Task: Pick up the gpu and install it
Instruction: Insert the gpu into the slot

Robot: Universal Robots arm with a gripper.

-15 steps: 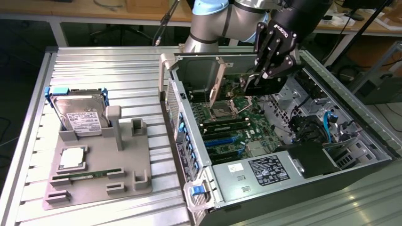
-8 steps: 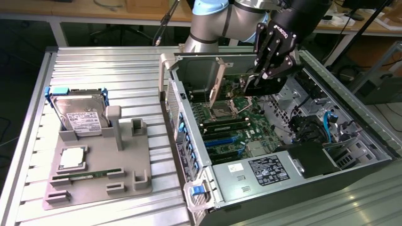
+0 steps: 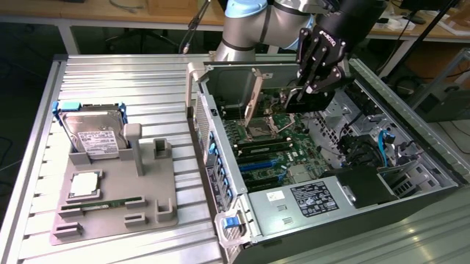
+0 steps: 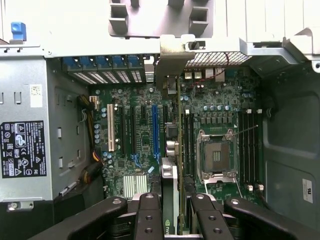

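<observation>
The gripper [image 3: 309,93] gripped the gpu [image 4: 169,180] edge-on between its fingers [image 4: 148,217]. The card stood upright over the motherboard [image 4: 135,140], beside the CPU socket [image 4: 216,155], with its silver bracket [image 4: 172,62] held clear of the open computer case's [image 3: 411,165] rear wall.

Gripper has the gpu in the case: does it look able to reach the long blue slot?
Probably yes. The gripper holds the gpu edge-on over the motherboard, the case side is open, and nothing covers the blue slot beside the card.
</observation>
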